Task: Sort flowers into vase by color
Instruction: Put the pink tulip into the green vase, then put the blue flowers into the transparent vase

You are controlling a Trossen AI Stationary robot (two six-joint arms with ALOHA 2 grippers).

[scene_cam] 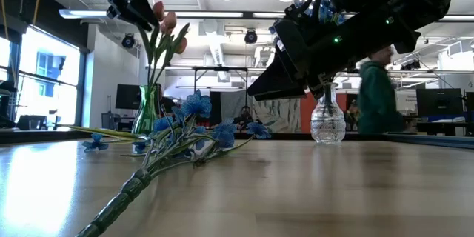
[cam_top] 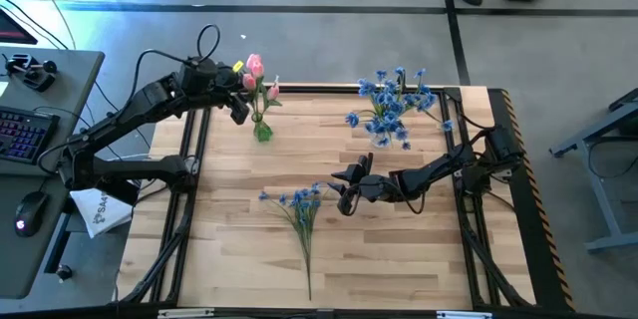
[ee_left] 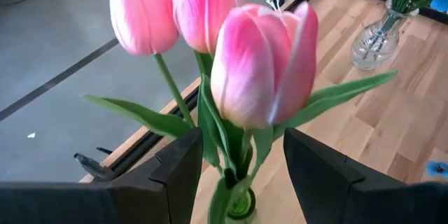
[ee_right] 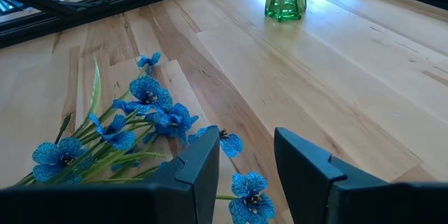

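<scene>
High view puts the left tool [cam_top: 237, 110], fingers part-open, just beside the pink tulips [cam_top: 256, 73] in the green vase [cam_top: 263, 131] at eleven o'clock on the table [cam_top: 399, 259]; pulling away, it could snag a leaf and tip that vase. At centre, the right tool [cam_top: 342, 197] hovers part-open and empty by the loose blue flowers [cam_top: 299, 202]; a shallow pinch might catch petals, not stems. Only the left wrist view shows tulip stems between the fingers [ee_left: 175, 175]; only the high view shows blue blooms filling the clear vase [cam_top: 397, 110] at one o'clock.
</scene>
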